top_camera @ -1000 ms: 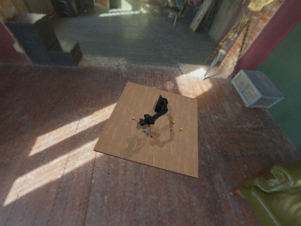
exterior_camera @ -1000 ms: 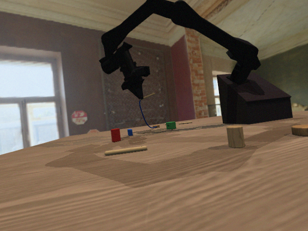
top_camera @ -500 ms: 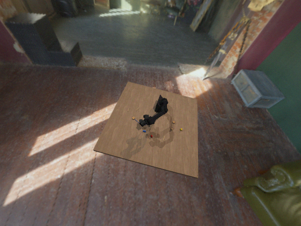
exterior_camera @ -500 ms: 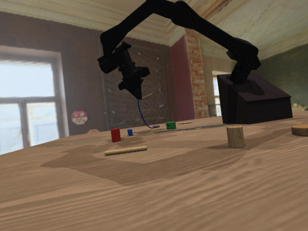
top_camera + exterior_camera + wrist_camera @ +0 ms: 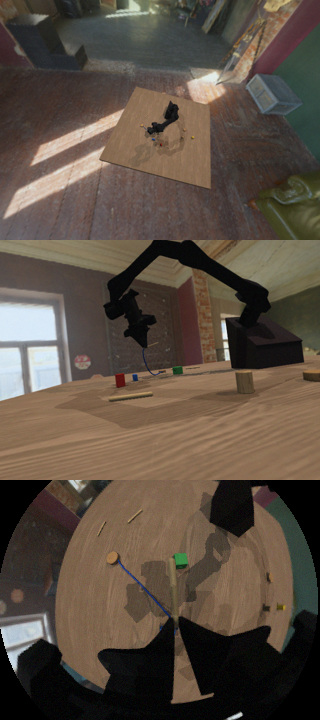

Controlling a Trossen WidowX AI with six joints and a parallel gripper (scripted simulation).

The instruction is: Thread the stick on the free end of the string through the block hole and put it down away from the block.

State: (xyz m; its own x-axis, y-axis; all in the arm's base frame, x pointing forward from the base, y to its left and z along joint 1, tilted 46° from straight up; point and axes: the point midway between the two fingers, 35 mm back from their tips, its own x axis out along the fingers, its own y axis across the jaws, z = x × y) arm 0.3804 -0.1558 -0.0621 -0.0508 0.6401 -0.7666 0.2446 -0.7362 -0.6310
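Note:
My gripper (image 5: 145, 346) (image 5: 175, 620) is shut on the thin wooden stick (image 5: 153, 344) (image 5: 173, 580) near its string end, high above the table. The stick's free end sticks out past the fingertips and overlaps the block's left edge in the wrist view. The blue string (image 5: 145, 360) (image 5: 144, 587) (image 5: 145, 128) hangs from the fingertips to the round wooden button (image 5: 162, 371) (image 5: 113, 558) (image 5: 141, 125). The green block (image 5: 177, 370) (image 5: 181, 560) stands on the table. The arm hides it in the top view.
Loose sticks (image 5: 146, 115) (image 5: 135, 516) lie beyond the button; another loose stick (image 5: 174, 146) (image 5: 131, 396) lies near a red piece (image 5: 161, 144) (image 5: 120, 380). A blue piece (image 5: 153, 139) (image 5: 134, 377), wooden cylinder (image 5: 182, 137) (image 5: 244, 382), second disc (image 5: 184, 129) (image 5: 311, 375) and yellow piece (image 5: 192, 137) stand apart.

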